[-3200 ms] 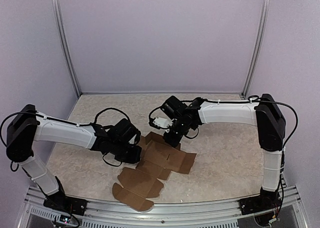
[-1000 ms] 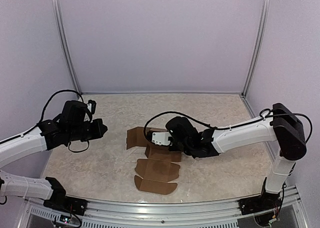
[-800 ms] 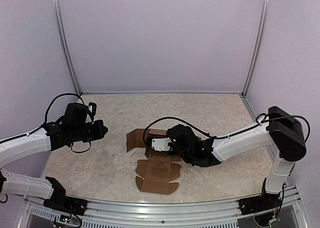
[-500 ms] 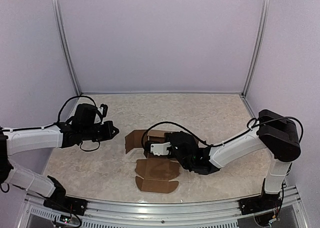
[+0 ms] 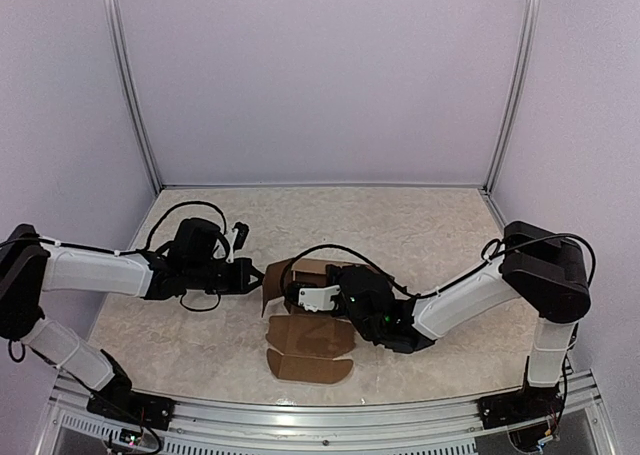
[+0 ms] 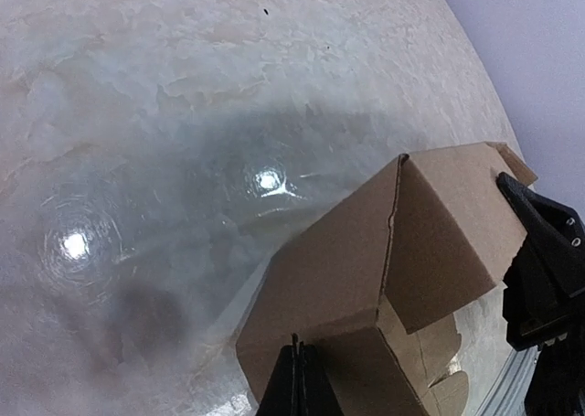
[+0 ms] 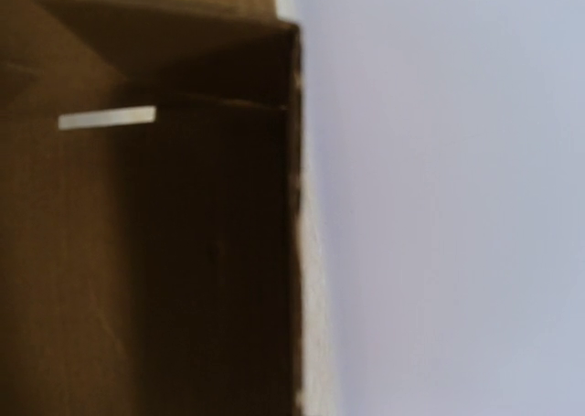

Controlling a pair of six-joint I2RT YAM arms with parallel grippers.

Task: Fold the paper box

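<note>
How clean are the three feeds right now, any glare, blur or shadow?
Top external: evenly lit, sharp. Left wrist: two glare spots and a dark shadow on the table, paper box in focus. Right wrist: too close, box interior blurred and dark.

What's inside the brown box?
Inside the paper box only bare brown walls and a pale slit show. From above, the right arm covers its middle, so the floor there is hidden.
</note>
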